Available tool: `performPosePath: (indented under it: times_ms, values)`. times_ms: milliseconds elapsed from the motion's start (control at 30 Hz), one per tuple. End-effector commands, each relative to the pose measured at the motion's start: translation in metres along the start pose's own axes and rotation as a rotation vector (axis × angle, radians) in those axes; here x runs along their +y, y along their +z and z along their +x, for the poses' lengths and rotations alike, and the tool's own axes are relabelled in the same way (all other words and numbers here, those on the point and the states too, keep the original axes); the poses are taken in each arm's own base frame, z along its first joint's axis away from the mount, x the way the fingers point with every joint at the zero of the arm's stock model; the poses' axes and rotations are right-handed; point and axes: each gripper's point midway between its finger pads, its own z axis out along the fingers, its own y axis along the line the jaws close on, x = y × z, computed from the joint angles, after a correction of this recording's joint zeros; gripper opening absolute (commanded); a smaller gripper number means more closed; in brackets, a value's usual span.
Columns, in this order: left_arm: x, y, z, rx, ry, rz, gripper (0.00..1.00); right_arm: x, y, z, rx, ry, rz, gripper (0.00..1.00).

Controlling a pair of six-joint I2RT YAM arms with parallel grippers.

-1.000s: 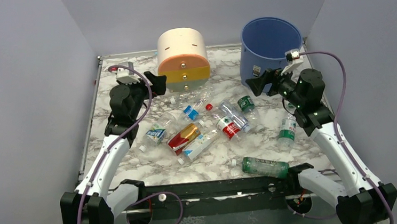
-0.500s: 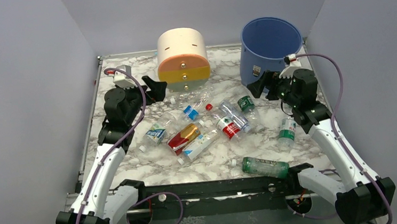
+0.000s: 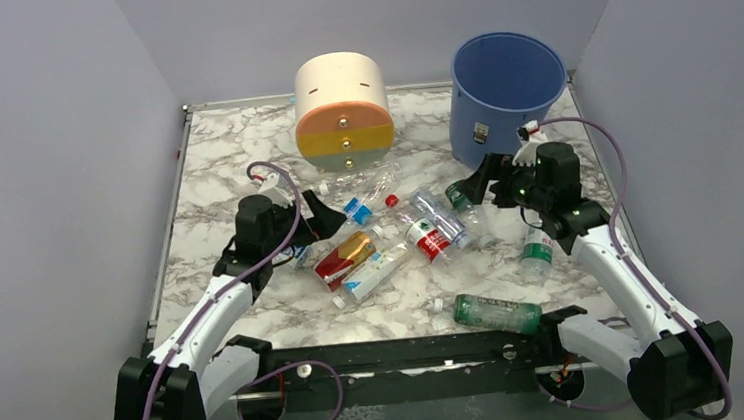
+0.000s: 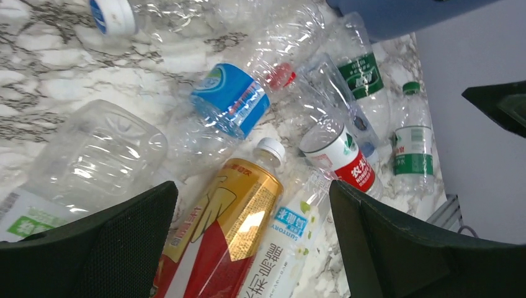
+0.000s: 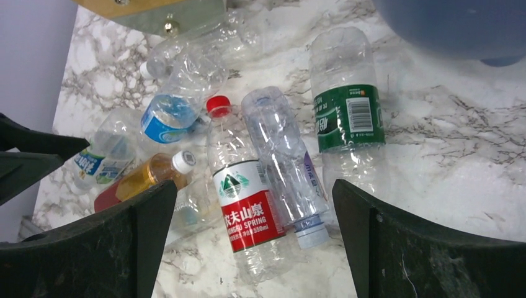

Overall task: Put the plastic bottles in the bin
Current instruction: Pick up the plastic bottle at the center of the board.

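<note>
Several plastic bottles lie in a loose pile mid-table: a gold-and-red one (image 3: 344,257) (image 4: 223,230), a white-labelled one (image 3: 373,273) (image 4: 282,248), a red-labelled one (image 3: 426,238) (image 5: 247,205), a blue-labelled one (image 3: 356,211) (image 4: 231,98) and a green-labelled one (image 3: 461,195) (image 5: 347,115). Two green-tinted bottles lie apart at the right (image 3: 538,242) and front (image 3: 496,313). The blue bin (image 3: 507,89) stands at the back right. My left gripper (image 3: 334,218) (image 4: 251,205) is open above the gold bottle. My right gripper (image 3: 462,191) (image 5: 254,192) is open above the red-labelled bottle.
A cream-and-orange round drawer unit (image 3: 342,112) stands at the back, left of the bin. Grey walls close in the marble table (image 3: 233,151) on three sides. A black rail (image 3: 399,353) runs along the near edge.
Both arms have come down and inward toward the pile. The left gripper left the drawer unit's side; the right gripper left the bin's side. Both stay open; the bottles have not moved.
</note>
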Motion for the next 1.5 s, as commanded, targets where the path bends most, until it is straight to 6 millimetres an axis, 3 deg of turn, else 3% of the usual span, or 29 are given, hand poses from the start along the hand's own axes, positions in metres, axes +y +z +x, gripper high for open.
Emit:
performPosePath:
  times_ms: [0, 133, 333, 533, 767, 1033, 1467]
  values:
    - [-0.025, 0.005, -0.011, -0.035, 0.063, 0.072, 0.99, 0.002, 0.001, 0.021, 0.07, -0.008, -0.046, 0.99]
    - [-0.019, 0.017, -0.003, -0.018, 0.077, 0.011, 0.99, -0.011, 0.01, 0.038, 0.118, 0.007, -0.012, 0.99]
    - [-0.025, 0.031, 0.004, -0.011, 0.104, 0.001, 0.99, -0.023, 0.02, 0.047, 0.152, 0.015, 0.029, 1.0]
    - [-0.056, 0.056, 0.005, 0.035, 0.13, 0.08, 0.99, -0.041, 0.033, 0.059, 0.201, 0.031, 0.095, 0.91]
    - [-0.08, 0.083, 0.033, 0.143, 0.172, 0.119, 0.99, -0.063, 0.051, 0.064, 0.221, 0.016, 0.18, 0.82]
    - [-0.086, 0.076, 0.052, 0.182, 0.15, 0.107, 0.99, -0.081, 0.066, 0.053, 0.204, -0.001, 0.266, 0.77]
    - [-0.106, 0.043, 0.068, 0.228, 0.163, 0.147, 0.99, -0.081, 0.084, 0.048, 0.2, -0.021, 0.277, 0.76]
